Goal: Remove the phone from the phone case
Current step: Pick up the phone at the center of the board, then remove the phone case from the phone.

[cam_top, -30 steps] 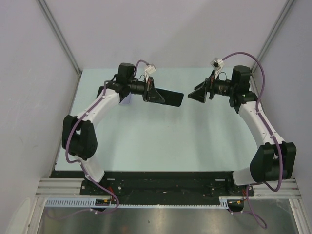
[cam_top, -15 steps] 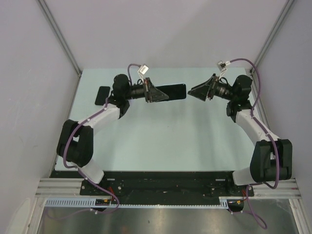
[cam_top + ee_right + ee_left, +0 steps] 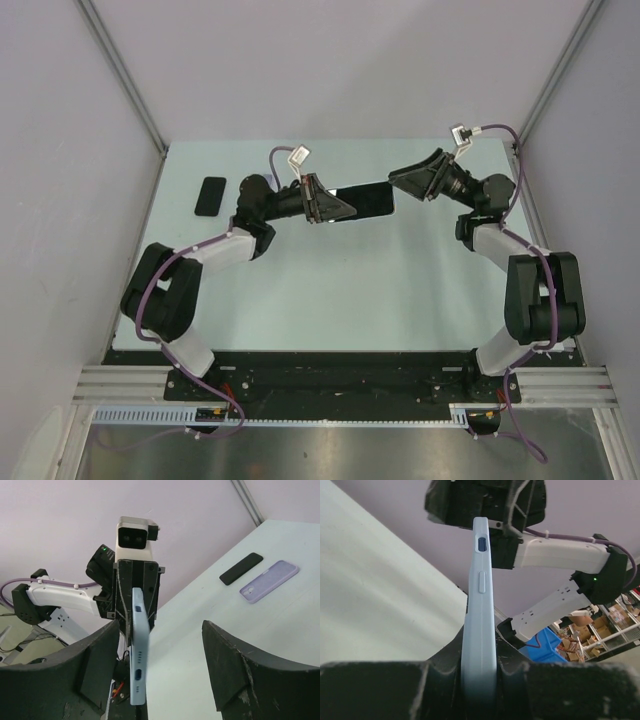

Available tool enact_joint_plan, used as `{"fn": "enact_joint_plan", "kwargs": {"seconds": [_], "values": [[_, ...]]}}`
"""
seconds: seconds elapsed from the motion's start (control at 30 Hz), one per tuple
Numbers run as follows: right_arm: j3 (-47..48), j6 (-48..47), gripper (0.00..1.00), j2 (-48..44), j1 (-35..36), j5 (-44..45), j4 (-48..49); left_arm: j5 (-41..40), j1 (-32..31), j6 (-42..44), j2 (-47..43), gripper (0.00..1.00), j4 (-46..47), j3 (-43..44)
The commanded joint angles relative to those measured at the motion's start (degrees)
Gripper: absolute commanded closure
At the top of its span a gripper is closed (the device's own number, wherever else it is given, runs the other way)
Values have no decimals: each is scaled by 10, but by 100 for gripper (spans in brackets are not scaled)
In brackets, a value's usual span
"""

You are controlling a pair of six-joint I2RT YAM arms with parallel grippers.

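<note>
My left gripper (image 3: 338,206) is shut on a phone in a light blue case (image 3: 366,201) and holds it above the table, its free end pointing at the right arm. The left wrist view shows the case (image 3: 481,600) edge-on between my left gripper's (image 3: 479,672) fingers. My right gripper (image 3: 402,180) is open, close to the phone's free end. In the right wrist view the case (image 3: 137,645) stands in front of my right gripper (image 3: 167,667), near its left finger (image 3: 100,670); nothing grips it there.
A black phone (image 3: 211,195) lies on the table at the far left, also in the right wrist view (image 3: 241,568). An empty lilac case (image 3: 270,581) lies beside it. Grey walls close in the table's back and sides.
The left gripper has carried the cased phone to the right, toward the right arm. The right gripper has risen and swung in to meet the phone's end. The black phone is now uncovered.
</note>
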Motion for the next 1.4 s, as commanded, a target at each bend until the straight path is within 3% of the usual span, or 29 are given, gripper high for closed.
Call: {"fn": "enact_joint_plan", "kwargs": {"seconds": [0.0, 0.4, 1.03, 1.37], "values": [[-6, 42, 29, 2, -13, 6, 83, 10, -10, -39, -25, 100, 117, 3], [-17, 98, 36, 3, -6, -3, 141, 2, -19, -32, -8, 100, 125, -2], [-18, 155, 58, 7, 18, 4, 138, 14, -20, -3, -3, 100, 126, -1], [-18, 200, 60, 8, 23, 23, 99, 39, -20, 49, 1, 100, 126, 5]]}}
